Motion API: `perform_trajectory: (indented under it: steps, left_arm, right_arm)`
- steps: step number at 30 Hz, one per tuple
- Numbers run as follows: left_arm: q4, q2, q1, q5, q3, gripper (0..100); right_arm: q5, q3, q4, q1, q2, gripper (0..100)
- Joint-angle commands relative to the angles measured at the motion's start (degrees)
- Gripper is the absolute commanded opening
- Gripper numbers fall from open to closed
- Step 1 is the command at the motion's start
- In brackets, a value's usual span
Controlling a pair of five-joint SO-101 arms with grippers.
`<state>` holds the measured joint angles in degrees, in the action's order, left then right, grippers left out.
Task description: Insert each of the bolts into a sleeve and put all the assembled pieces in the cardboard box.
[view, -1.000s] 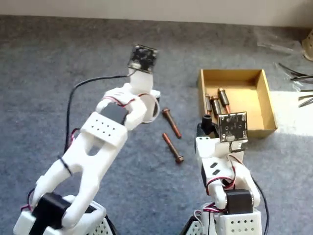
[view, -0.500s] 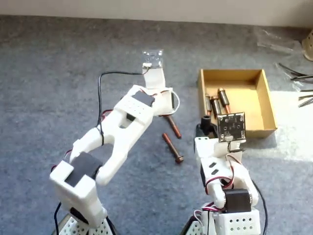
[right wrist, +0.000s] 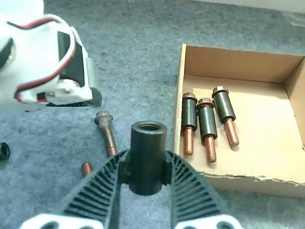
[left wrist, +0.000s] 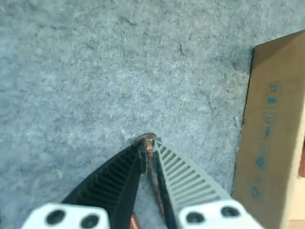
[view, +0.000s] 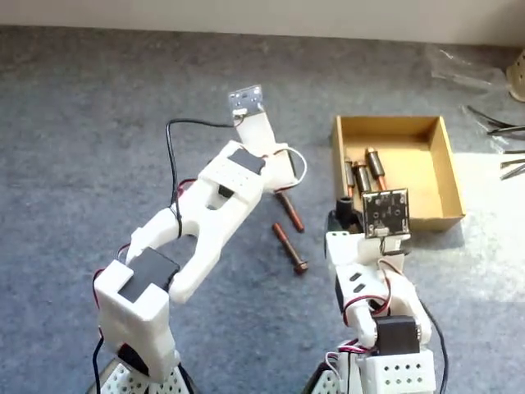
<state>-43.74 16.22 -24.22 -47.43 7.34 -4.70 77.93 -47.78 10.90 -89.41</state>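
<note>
**Item 1, far left.** We are logging the left arm (view: pixel 197 230), white, slanting toward 1 o'clock across the grey carpet (view: pixel 74 123) and covering the strip beneath it.

**Item 2.** The left gripper (left wrist: pixel 148 145) is empty, its jaws nearly shut and just starting to open above the head end of a copper bolt on the carpet. In the high view that bolt's 11 o'clock end is sitting under the gripper, and the shaft is running out toward 5 o'clock on the carpet.

**Item 3.** The other bolt (view: pixel 289 248), copper, is lying at 6 o'clock of the bolt under the left gripper, near it but apart, with its head pointing to 5 o'clock.

**Item 4.** A small black piece (right wrist: pixel 4 150) is lying on the carpet; we cannot tell what it is.

**Item 5.** The right gripper (right wrist: pixel 145 164) is clamping the sleeve (right wrist: pixel 148 140), black and upright, with its bore facing up. It is sitting just outside the box at the box's 7 o'clock.

**Item 6.** The cardboard box (view: pixel 449 164), open-topped, is sitting at 3 o'clock of the bolts. Its near side wall is standing between them and its interior. The right wrist's board is covering part of its 6 o'clock wall.

**Item 7.** Three assembled pieces (right wrist: pixel 206 124) are lying side by side inside the box, with heads toward 12 o'clock and bare shafts toward 6 o'clock.

**Item 8, far right.** Metal tools (view: pixel 502 127) and clear plastic wrap (view: pixel 459 66) are lying at 2 o'clock of the box, apart from it.
</note>
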Motion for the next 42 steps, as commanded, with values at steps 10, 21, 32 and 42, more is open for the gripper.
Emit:
perform_trajectory:
  steps: [10, 21, 32, 42]
  left_arm:
    - [-8.0, -0.13, -2.77, -5.27, -5.41, 9]
    - [-8.09, 6.29, -2.68, -5.36, -9.45, 14]
    - [-8.0, 9.27, -2.33, -5.36, -10.77, 14]
    - [-7.91, 9.27, -2.33, -5.36, -10.42, 14]
  right_arm:
    - [0.26, -0.75, 2.07, -0.66, -0.66, 0.3]
    - [0.26, -0.75, 2.07, -0.66, -0.66, 0.3]
    - [0.26, -0.75, 2.07, -0.66, -0.66, 0.3]
    - [0.26, -0.75, 2.07, -0.66, -0.66, 0.3]
